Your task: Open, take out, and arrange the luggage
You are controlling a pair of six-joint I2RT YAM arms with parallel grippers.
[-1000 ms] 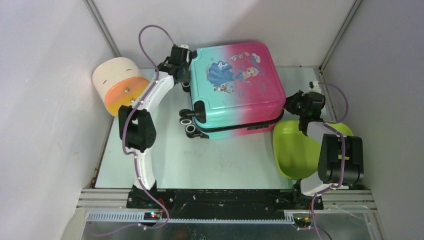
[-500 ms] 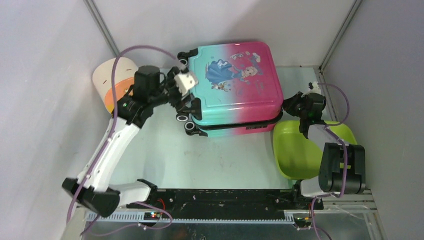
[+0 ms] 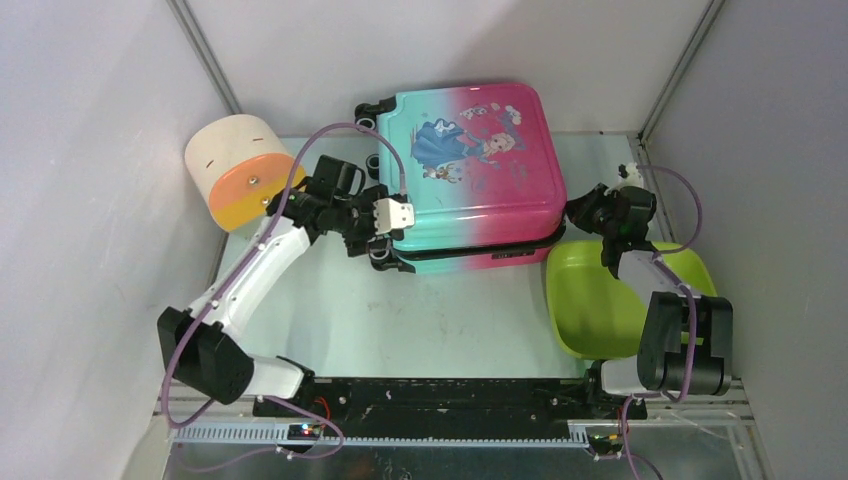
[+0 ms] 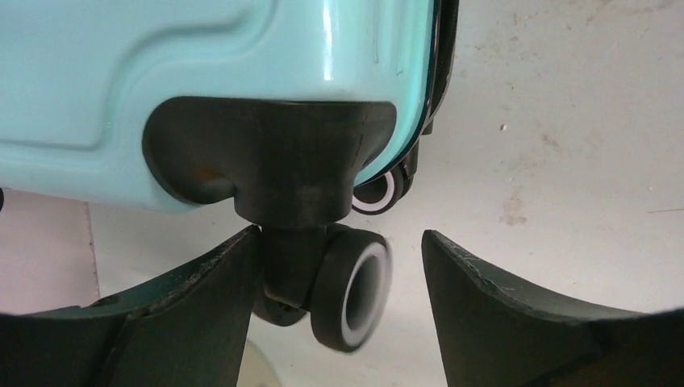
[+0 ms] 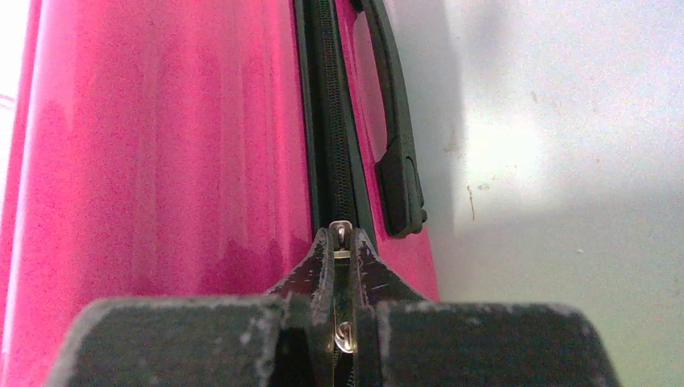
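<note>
The luggage (image 3: 470,170) is a pink-to-teal suitcase with a princess print. It lies flat and closed at the back of the table. My left gripper (image 3: 378,232) is open at its near left corner, with a black caster wheel (image 4: 351,286) between the open fingers (image 4: 202,298). My right gripper (image 3: 578,212) is at the pink right edge of the luggage (image 5: 161,137). It is shut on the metal zipper pull (image 5: 342,235) on the black zipper track (image 5: 329,113), beside a black side handle (image 5: 395,137).
A cream-and-orange cylinder (image 3: 240,170) lies at the back left, beside the left arm. A lime-green tub (image 3: 600,300) stands at the right under the right arm. White walls close in the back and both sides.
The left arm swung from the suitcase's far left corner down to its near left corner, and its gripper now straddles a caster wheel. The suitcase turned slightly. The right gripper stayed at the right edge.
</note>
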